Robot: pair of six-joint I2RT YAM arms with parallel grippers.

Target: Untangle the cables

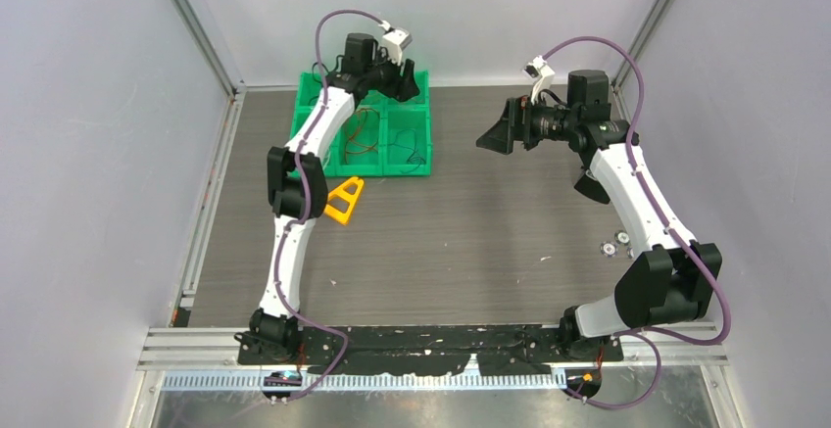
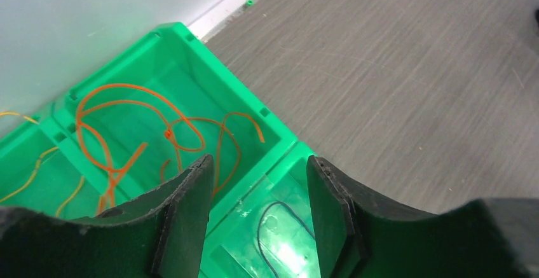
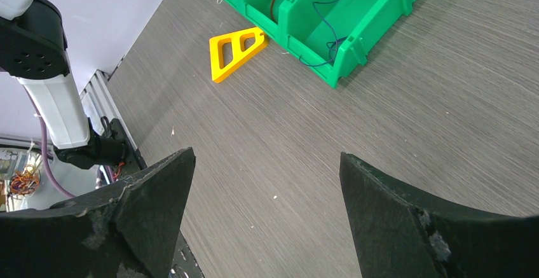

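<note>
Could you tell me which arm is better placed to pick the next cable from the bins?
Probably left: the left gripper hangs open over the green bins holding orange cables; the right gripper hovers away over the table.

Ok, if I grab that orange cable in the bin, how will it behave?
Probably floppy: the orange cable lies in loose curls, so it would likely sag and trail when lifted. It looks thin, so probably very light. Its loops cross one another, so they may snag and come up together from the green bin.
</note>
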